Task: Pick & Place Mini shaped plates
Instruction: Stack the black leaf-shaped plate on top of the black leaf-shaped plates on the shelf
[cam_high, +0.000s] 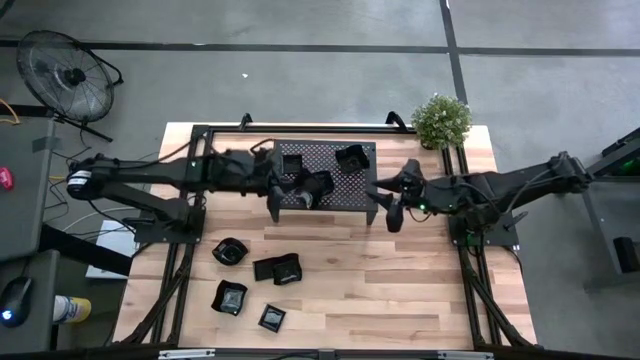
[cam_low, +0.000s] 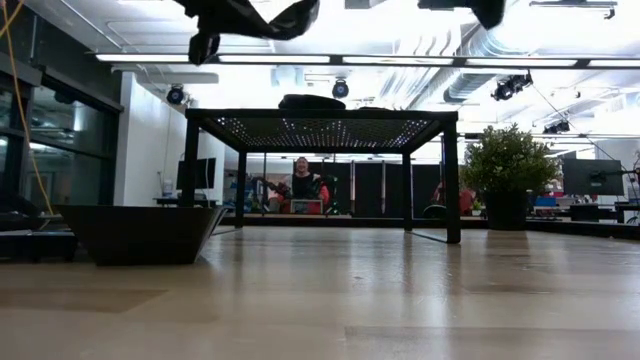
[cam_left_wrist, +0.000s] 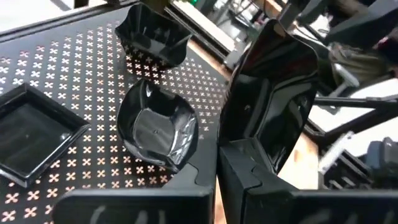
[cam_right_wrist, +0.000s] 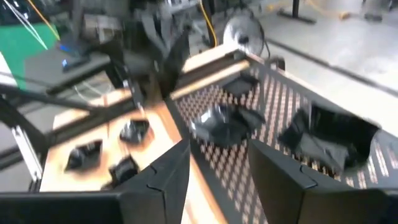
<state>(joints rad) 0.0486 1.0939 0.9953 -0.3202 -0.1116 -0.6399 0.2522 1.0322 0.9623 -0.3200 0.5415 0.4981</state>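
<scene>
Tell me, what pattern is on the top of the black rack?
Rows of tiny cross-shaped holes all over the black rack, seen best in the left wrist view.

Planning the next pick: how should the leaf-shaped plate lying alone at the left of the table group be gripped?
Probably by its raised rim, from straight above: the leaf plate lies flat, open side up, apart from the other plates, so one finger can go inside the rim.

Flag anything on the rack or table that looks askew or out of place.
Nothing looks spilled or broken. One oddity: the left gripper, shut on a plate, holds it on edge over the rack's front edge. Three plates lie flat on the rack; the table's plates sit loosely scattered. The right gripper hangs open beside the rack.
</scene>
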